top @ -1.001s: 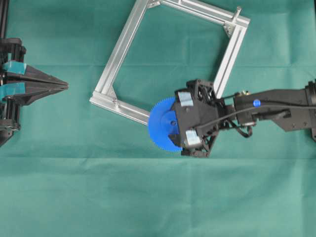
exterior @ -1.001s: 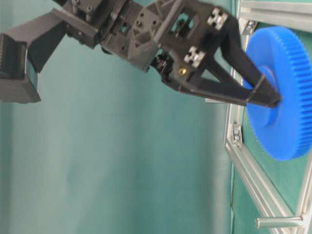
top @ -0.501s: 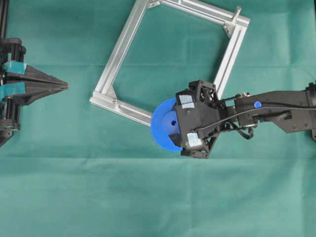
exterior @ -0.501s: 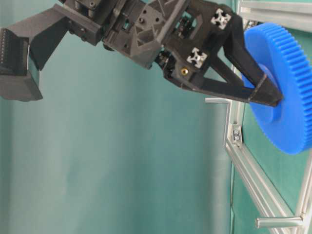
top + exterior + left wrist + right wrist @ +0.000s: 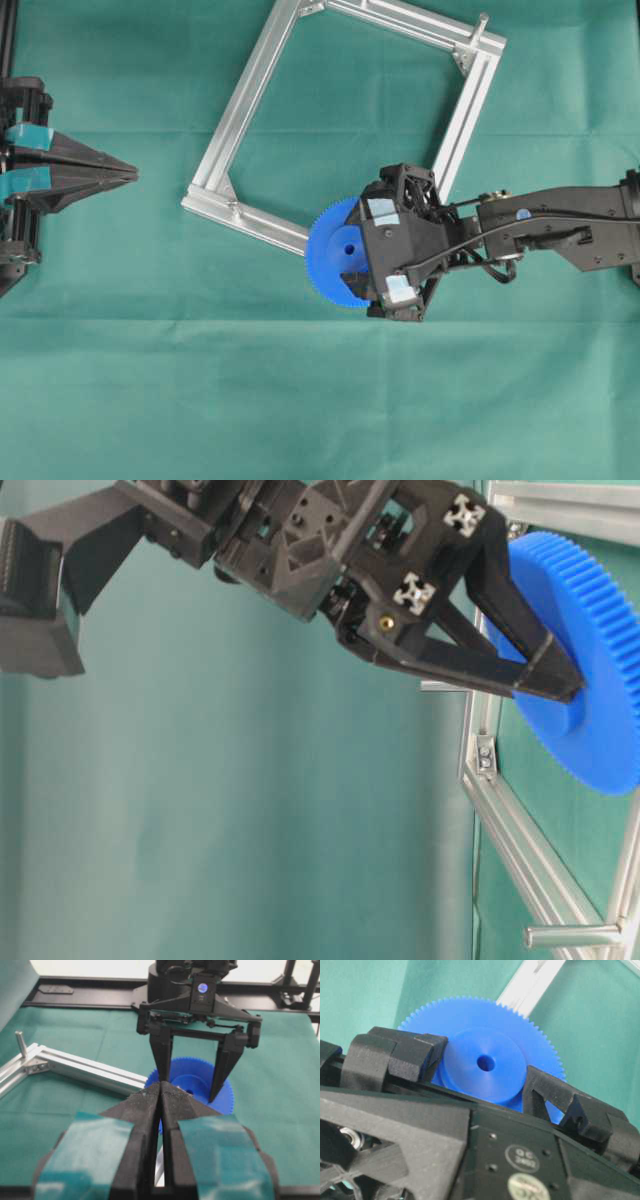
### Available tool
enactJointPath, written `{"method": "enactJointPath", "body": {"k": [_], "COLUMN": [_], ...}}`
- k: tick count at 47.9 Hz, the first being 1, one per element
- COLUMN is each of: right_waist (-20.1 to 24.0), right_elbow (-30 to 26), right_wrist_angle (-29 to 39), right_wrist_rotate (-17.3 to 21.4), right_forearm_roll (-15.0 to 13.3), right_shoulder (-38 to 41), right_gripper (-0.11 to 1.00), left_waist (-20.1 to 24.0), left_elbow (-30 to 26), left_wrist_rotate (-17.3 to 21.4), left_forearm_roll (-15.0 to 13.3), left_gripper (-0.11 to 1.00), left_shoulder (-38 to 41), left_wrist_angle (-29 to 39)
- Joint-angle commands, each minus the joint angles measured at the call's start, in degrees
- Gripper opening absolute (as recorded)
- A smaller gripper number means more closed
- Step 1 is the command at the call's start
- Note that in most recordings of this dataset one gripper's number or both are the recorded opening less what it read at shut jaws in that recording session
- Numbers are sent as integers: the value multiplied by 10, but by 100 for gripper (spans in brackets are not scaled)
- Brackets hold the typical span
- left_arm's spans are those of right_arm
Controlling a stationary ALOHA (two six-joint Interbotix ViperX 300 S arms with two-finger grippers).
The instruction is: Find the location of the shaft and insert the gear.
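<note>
Gear [image 5: 338, 262] is picked and grasped: right hand [image 5: 485, 1085] has its fingers [image 5: 415, 1057] clamped on either side of the raised hub, centre hole unobstructed in the wrist view. Gear sits at the near corner of the aluminium frame [image 5: 240, 110], overlapping the rail, tilted and not flat on the green tabletop [image 5: 200, 400].

Not inserted yet. Can't see the shaft under or near the gear in any view; the only pins I can make out are upright ones at the frame's far and left corners, well apart from the gear. Left to do: locate the shaft, align the hole, push down.

Right arm reaches in from the right, wrist pitched down. Left hand [image 5: 125, 175] is parked at the left edge, clenched and empty.
</note>
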Motion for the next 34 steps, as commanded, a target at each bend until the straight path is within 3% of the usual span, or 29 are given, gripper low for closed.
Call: {"method": "enactJointPath", "body": {"k": [1,34], "right_waist": [14,14], "right_elbow": [4,62], "right_wrist_angle": [-24,-121], "right_wrist_rotate": [2,1], "right_forearm_roll": [2,-6], "right_shoulder": [-18,-57], "right_gripper": [69,69], "left_waist": [1,2], "left_elbow": [-16,-16], "left_wrist_rotate": [-1,-1], "left_forearm_roll": [-1,-1], "left_gripper": [1,1], "left_shoulder": [5,4], "left_wrist_angle": [-4,-4]}}
